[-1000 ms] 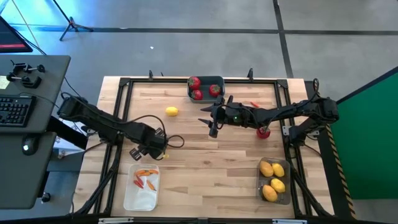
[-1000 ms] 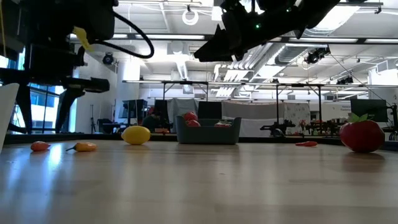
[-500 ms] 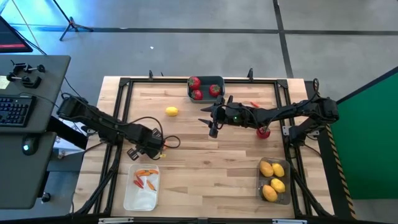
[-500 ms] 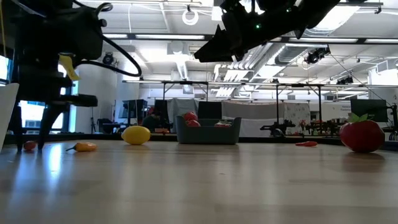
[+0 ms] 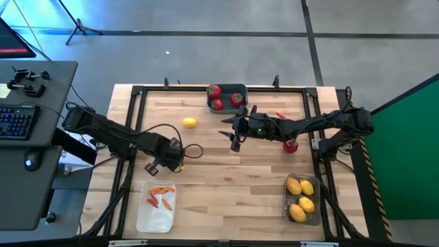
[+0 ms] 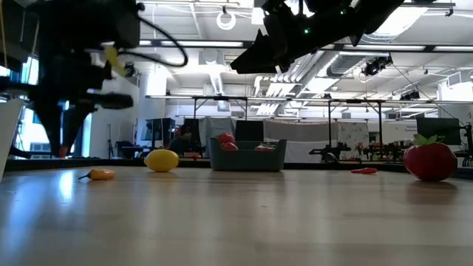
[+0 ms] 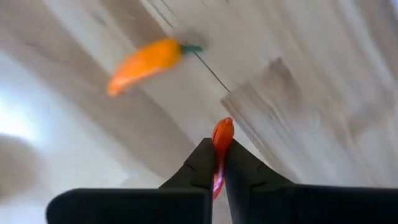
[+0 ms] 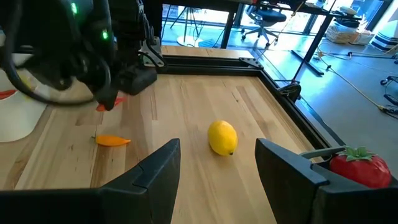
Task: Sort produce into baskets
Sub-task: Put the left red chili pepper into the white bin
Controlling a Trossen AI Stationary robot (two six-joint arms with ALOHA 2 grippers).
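Observation:
My left gripper (image 5: 156, 167) (image 6: 65, 146) hangs at the table's left, just beyond the white basket (image 5: 157, 209), shut on a tiny red pepper (image 7: 221, 134). An orange pepper (image 7: 146, 61) (image 6: 100, 174) lies on the wood beside it. A lemon (image 5: 189, 123) (image 8: 222, 137) rests farther back. My right gripper (image 5: 234, 137) (image 8: 217, 168) hovers open over the table's middle, nothing between its fingers. A red fruit with a green top (image 5: 291, 145) (image 6: 430, 161) sits under the right arm. My left gripper pinches the tiny red pepper between its two fingertips (image 7: 202, 155), which point down from above. The pepper lies along the fingers, and its free end (image 7: 222, 127) sticks out beyond the tips. It hangs clear of the table (image 6: 62, 152).
The dark blue-grey basket (image 5: 241, 88) at the far edge holds three red fruits. The white basket holds orange pepper pieces. The translucent basket (image 5: 316, 206) at the near right holds two lemons and two larger orange-yellow fruits. A small red pepper (image 5: 280, 115) lies behind the right arm. A black frame (image 5: 130, 137) rims the table.
My left gripper has sunk over the red pepper that lay on the wood, shut on it, and risen a little. The pepper has come off the table with it. The orange pepper has stayed where it was.

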